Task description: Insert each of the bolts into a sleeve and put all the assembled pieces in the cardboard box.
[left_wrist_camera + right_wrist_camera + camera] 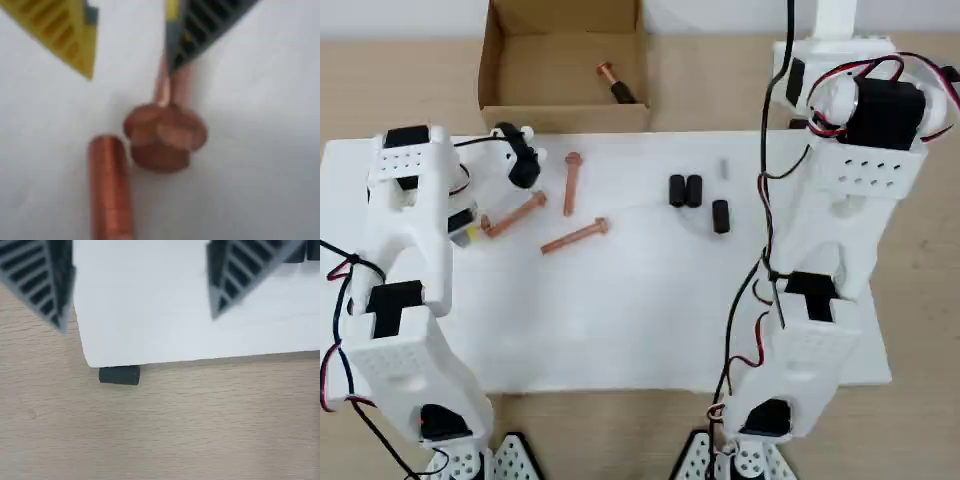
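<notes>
The cardboard box [565, 118] (one assembled piece [617, 85] inside) sits beyond the left claw [130, 72], spread wide and empty over a smooth coppery bolt [165, 135], flanged head just past its tips. Grasping seems the step in hand, calling for closing on the shank. The right claw [139, 322], open and empty, hovers near a stubby matte-black sleeve [119, 375].

Black sleeve [119, 375] at white board's [150, 315] edge, on wooden table [175, 430]

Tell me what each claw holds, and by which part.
Nothing is held: the left claw is open by a bolt, and the right claw is open with nothing between its fingers.
</notes>
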Action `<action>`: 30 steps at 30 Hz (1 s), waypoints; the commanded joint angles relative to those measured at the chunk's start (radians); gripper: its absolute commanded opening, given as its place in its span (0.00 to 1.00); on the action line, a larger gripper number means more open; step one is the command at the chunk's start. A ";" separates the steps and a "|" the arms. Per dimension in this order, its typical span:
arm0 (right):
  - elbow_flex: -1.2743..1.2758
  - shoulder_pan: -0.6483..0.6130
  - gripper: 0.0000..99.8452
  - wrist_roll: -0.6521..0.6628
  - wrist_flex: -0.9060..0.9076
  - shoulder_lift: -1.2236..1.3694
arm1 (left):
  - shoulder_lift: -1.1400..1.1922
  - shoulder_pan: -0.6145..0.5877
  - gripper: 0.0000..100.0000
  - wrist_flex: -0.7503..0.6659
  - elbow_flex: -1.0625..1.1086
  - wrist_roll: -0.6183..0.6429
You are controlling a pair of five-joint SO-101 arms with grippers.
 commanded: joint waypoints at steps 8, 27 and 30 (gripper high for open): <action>0.001 -0.022 0.22 0.003 0.014 -0.047 | -0.007 0.009 0.10 -0.170 0.115 -0.014; 0.001 -0.024 0.22 0.003 0.014 -0.047 | 0.062 0.014 0.01 -0.184 0.115 0.009; 0.001 -0.024 0.22 0.002 0.014 -0.047 | 0.059 0.023 0.01 -0.176 0.089 0.060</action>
